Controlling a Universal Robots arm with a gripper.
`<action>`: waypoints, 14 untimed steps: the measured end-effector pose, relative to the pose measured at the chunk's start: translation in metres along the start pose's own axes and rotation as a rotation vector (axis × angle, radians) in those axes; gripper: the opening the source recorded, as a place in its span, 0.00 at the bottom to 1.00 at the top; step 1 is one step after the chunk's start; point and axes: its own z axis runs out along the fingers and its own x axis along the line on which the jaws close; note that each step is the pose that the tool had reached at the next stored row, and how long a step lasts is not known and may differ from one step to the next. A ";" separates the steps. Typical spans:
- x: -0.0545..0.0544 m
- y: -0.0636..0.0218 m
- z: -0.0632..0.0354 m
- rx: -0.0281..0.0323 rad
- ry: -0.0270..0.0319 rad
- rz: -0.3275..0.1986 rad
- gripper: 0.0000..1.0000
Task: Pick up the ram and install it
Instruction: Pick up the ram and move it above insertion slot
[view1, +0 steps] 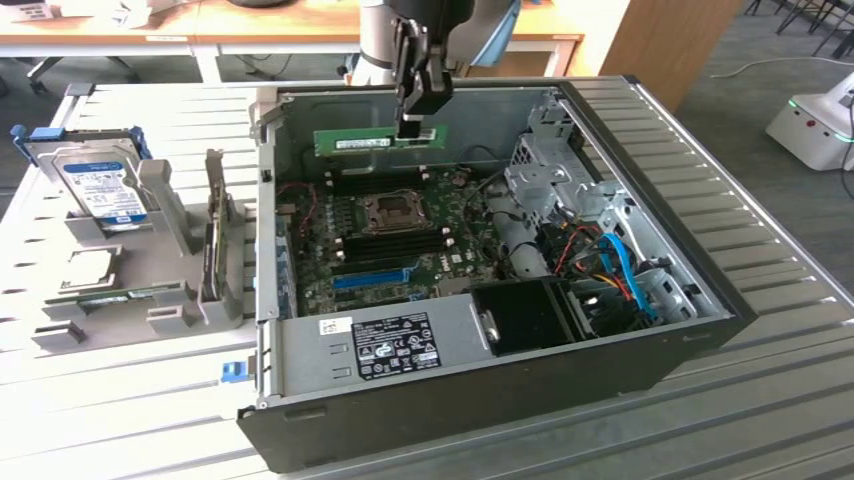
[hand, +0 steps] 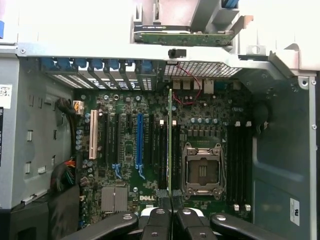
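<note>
The ram, a thin green stick with a pale label, hangs level above the far part of the open computer case. My gripper is shut on its upper edge near one end. In the wrist view the ram is seen edge-on as a narrow green line between my fingertips. It lines up over the black memory slots just beside the CPU socket. The stick is above the motherboard and does not touch it.
A long blue slot lies on the board toward the near side. On the exterior view's left, a grey rack holds a hard drive, an upright expansion card and a CPU. Drive bays and cables fill the case's right side.
</note>
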 end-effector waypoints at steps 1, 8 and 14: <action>0.000 -0.0001 0.0015 0.0002 0.0001 0.000 0.12; 0.000 -0.0007 0.0132 0.0017 0.0000 0.000 0.12; 0.000 -0.0011 0.0199 0.0025 0.0001 0.000 0.12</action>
